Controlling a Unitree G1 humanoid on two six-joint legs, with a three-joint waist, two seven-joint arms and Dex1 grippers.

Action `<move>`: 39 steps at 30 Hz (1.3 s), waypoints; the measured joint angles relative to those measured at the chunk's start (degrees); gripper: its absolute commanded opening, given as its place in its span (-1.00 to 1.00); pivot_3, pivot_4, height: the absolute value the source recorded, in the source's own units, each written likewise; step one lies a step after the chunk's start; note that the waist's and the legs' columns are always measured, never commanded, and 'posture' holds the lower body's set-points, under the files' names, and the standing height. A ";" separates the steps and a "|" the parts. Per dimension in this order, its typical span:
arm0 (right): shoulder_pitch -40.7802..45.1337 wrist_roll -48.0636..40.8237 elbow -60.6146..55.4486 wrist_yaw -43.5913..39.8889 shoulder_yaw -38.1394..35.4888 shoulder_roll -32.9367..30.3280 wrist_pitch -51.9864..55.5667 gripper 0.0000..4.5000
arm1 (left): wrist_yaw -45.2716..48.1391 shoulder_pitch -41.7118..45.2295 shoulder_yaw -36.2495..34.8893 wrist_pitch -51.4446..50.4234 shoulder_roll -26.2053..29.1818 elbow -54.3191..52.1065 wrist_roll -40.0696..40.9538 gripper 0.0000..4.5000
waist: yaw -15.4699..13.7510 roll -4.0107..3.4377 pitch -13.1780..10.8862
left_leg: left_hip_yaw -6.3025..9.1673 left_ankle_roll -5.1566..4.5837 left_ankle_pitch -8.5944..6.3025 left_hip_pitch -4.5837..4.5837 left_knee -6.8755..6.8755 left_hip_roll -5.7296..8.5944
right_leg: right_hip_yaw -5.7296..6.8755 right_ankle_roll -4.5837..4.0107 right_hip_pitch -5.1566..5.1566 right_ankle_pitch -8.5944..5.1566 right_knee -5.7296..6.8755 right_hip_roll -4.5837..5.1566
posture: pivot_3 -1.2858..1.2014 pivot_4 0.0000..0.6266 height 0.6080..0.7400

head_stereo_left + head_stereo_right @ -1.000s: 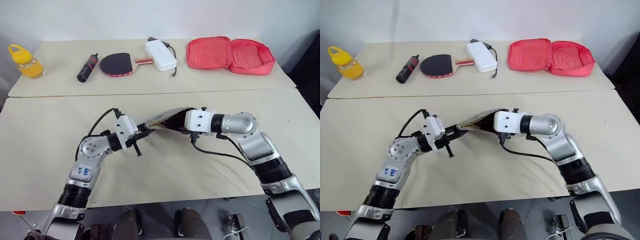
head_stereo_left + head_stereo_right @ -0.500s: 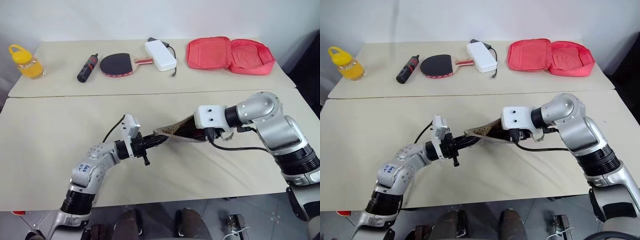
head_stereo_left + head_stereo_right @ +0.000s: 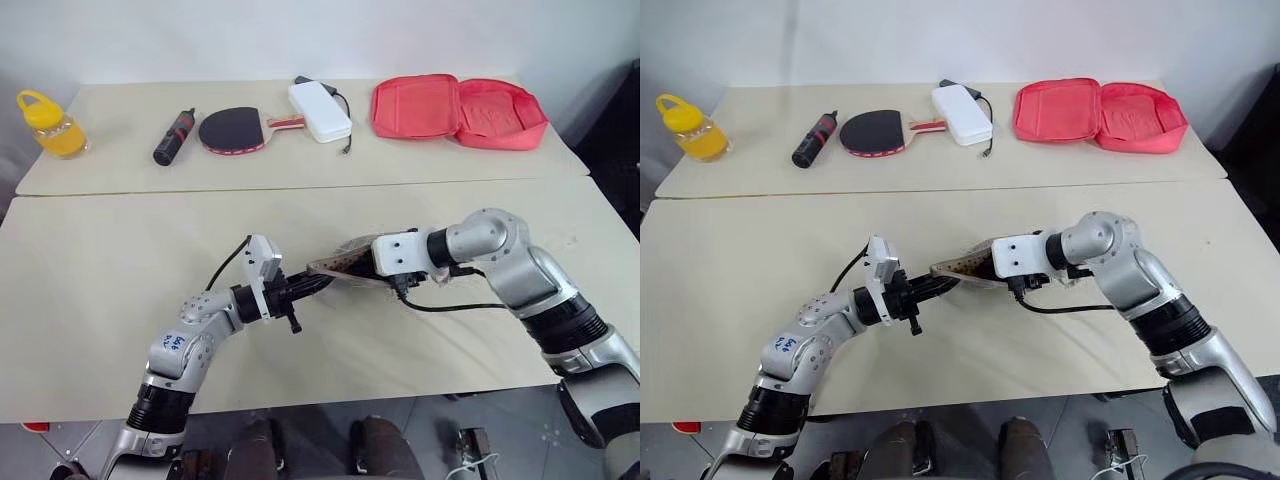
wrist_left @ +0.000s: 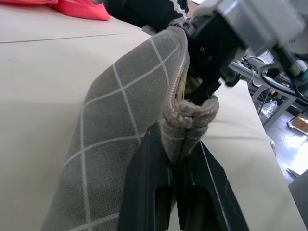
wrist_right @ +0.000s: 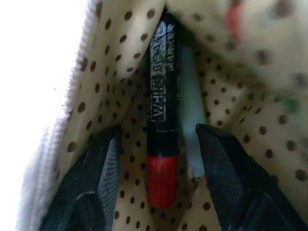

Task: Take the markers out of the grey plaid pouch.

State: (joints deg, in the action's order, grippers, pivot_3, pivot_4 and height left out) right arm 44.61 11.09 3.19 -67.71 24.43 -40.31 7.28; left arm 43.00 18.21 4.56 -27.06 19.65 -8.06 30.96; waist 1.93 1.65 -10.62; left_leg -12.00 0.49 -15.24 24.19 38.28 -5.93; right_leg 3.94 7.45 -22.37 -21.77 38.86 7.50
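The grey plaid pouch (image 3: 345, 268) hangs just above the middle of the near table. My left gripper (image 4: 177, 144) is shut on its zip-edged corner. My right gripper (image 5: 159, 132) reaches into the pouch's mouth from the other side, open. Between its fingers, inside the dotted beige lining, lies one of the markers, black with a red cap (image 5: 161, 110); neither finger touches it. A pale marker (image 5: 190, 120) lies beside it. In the eye views the pouch hides the right fingertips.
Along the far table stand a yellow bottle (image 3: 48, 125), a black-and-red cylinder (image 3: 173, 136), a table tennis bat (image 3: 235, 130), a white power bank (image 3: 320, 110) and an open red zip case (image 3: 460, 108). A seam (image 3: 300, 187) divides the two tables.
My right arm has raised its elbow and pushed its gripper further into the pouch. The pouch has sunk a little. My left wrist has rolled while keeping its grip.
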 measured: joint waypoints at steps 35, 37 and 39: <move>-1.93 -28.16 -13.96 -6.15 -19.18 -6.14 20.25 -0.77 | 0.75 0.67 -0.44 10.12 1.57 2.78 -8.87 -1.00 | -0.17 0.00 0.00 | 0.01 -0.03 -0.02 0.01 -0.06 0.01 | 0.00 -0.01 0.01 0.01 -0.10 0.02 | 0.03 -0.52 1.00; 0.85 -28.35 -11.33 -3.51 -21.24 -5.27 19.68 -0.77 | 1.04 -0.20 -0.30 10.75 1.82 2.79 -9.29 -1.00 | -0.23 0.00 0.00 | 0.01 -0.03 -0.02 0.01 -0.05 0.02 | 0.00 -0.01 0.01 0.01 -0.11 0.03 | 0.03 -0.52 1.00; 2.82 -27.91 -8.40 -1.46 -22.94 -5.26 18.10 -0.77 | 1.43 -0.99 -0.25 11.02 2.06 3.01 -9.63 -1.00 | -0.30 0.00 0.00 | 0.01 -0.03 -0.02 0.01 -0.07 0.02 | 0.01 -0.01 0.01 0.01 -0.14 0.03 | 0.03 -0.52 1.00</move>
State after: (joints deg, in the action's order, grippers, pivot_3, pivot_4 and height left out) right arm 47.43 -16.82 -5.21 -69.18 1.49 -45.57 25.38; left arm 44.43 17.23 4.32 -16.04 21.70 -5.05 21.34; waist 1.63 1.65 -10.62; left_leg -11.99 0.46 -15.26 24.20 38.21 -5.91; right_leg 3.94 7.44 -22.36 -21.77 38.72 7.53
